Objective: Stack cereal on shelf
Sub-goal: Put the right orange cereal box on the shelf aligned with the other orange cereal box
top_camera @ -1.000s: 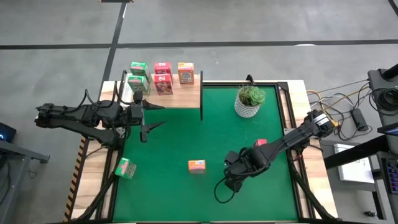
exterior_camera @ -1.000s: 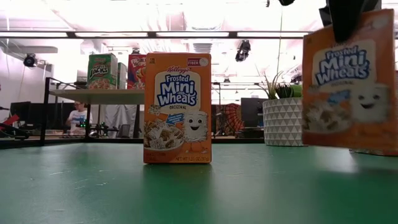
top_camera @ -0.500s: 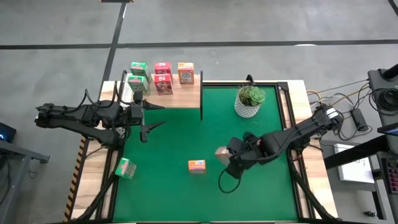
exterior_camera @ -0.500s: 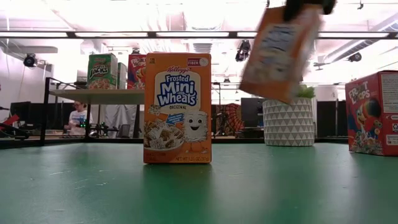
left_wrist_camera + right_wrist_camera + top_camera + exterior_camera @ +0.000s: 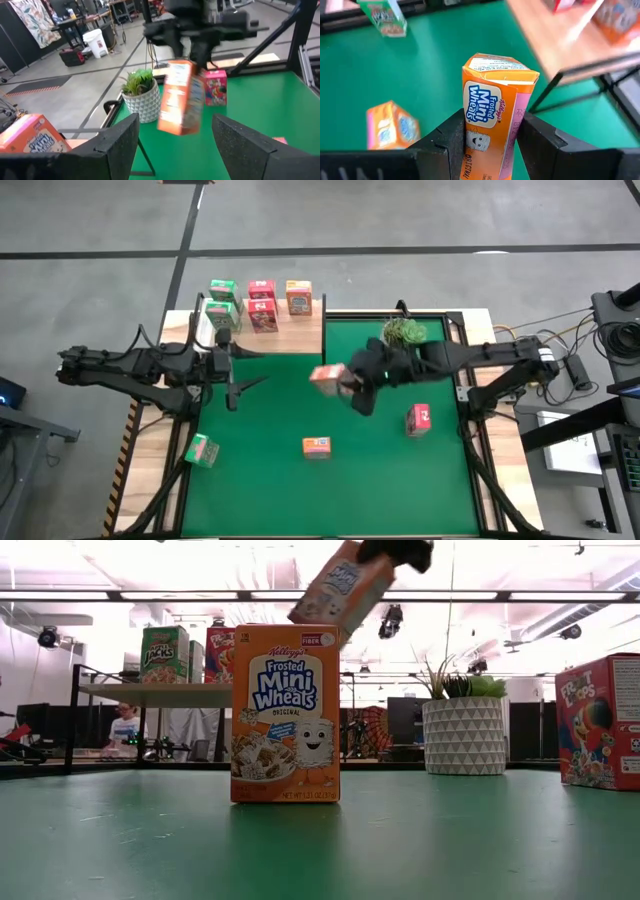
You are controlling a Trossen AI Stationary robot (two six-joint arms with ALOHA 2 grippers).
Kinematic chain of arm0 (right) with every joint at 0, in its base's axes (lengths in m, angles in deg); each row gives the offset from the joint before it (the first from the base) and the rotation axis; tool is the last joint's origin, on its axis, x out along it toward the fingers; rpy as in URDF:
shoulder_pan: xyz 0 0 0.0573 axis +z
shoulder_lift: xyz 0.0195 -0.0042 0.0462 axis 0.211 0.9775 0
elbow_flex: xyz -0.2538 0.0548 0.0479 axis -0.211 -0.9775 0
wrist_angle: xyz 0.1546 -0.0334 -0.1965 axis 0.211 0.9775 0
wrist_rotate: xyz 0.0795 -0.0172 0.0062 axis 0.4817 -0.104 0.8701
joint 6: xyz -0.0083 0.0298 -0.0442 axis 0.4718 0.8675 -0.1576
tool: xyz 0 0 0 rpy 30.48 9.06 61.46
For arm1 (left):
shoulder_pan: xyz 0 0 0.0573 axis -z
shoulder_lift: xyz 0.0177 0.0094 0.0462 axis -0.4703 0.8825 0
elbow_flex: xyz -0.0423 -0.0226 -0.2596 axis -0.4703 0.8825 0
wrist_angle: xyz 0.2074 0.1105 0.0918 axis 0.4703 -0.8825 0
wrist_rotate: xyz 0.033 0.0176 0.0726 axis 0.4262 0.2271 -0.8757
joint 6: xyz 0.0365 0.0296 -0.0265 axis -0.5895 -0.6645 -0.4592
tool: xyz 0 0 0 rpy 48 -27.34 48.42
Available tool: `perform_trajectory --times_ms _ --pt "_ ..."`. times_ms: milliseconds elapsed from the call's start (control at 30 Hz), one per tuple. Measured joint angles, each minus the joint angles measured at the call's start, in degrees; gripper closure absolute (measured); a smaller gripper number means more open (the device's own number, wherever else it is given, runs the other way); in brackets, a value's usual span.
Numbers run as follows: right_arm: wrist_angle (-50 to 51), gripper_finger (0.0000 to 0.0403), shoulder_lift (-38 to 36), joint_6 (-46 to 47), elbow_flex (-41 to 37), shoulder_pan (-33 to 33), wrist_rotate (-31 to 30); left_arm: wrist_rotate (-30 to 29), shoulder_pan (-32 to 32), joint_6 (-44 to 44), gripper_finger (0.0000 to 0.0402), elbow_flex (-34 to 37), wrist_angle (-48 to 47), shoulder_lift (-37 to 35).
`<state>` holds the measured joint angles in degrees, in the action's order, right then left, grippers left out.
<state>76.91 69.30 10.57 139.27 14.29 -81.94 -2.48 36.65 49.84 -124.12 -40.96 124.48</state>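
Observation:
My right gripper (image 5: 350,383) is shut on an orange cereal box (image 5: 327,377), high over the middle of the green table and near the shelf (image 5: 290,340). The light-wood shelf at the far left carries two green, two pink and one orange box (image 5: 298,298). On the table an orange box (image 5: 285,712) and a pink box (image 5: 418,419) stand upright on their bottom ends. A green box (image 5: 202,450) rests near the left edge. My left gripper (image 5: 238,375) waits open beside the shelf, nothing between its fingers. My right gripper pinches the orange box between its two fingers, one finger (image 5: 447,145) beside the printed front (image 5: 472,132), the other on the opposite side. The box's free end (image 5: 497,65) sticks out past the fingertips. It is lifted clear and tilted, slanting down from the gripper (image 5: 343,585).
A plant in a white patterned pot (image 5: 402,340) stands at the far right, just behind my right arm. A dark metal upright (image 5: 323,345) marks the shelf's right end. Bare green mat (image 5: 270,490) lies along the near side.
My right gripper has risen and swung from the table's near right toward the far left and the shelf, rolling as it went. The orange box went with it, lifted higher and tipped from upright to slanting. The pink box, earlier half hidden under the arm, now shows.

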Motion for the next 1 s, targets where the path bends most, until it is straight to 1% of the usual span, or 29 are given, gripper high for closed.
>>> perform_trajectory --times_ms 67,200,300,533,667,767,867,1000 --pt "-0.4 0.0255 0.3 -3.6 1.0 -3.1 2.6 0.0 0.0 0.0 0.0169 0.4 -0.5 0.0" --pt "0.3 0.0255 2.1 -10.4 5.3 -8.3 3.9 0.0 0.0 0.0 0.0169 1.9 -0.6 0.1" --pt "0.3 0.0255 3.9 -14.9 9.3 -11.0 6.1 0.0 -0.1 0.0 0.0169 4.0 0.4 0.3" --pt "4.9 0.0255 10.2 -24.2 22.0 -15.1 6.5 0.0 -0.1 0.0 0.0169 9.0 6.6 0.2" --pt "9.3 0.0255 15.3 -29.2 30.2 -16.7 6.6 -0.3 -0.1 0.6 0.0169 9.4 7.3 0.2" --pt "12.4 0.0255 19.0 -32.8 35.4 -17.7 6.6 -2.4 -0.1 1.0 0.0169 9.4 7.9 0.2" --pt "14.8 0.0255 22.7 -36.2 39.8 -18.7 6.5 -3.6 -0.1 1.1 0.0169 9.4 8.2 0.2" --pt "17.0 0.0255 26.9 -39.5 44.1 -19.9 6.6 -3.7 -0.1 1.8 0.0169 9.4 8.2 0.2"
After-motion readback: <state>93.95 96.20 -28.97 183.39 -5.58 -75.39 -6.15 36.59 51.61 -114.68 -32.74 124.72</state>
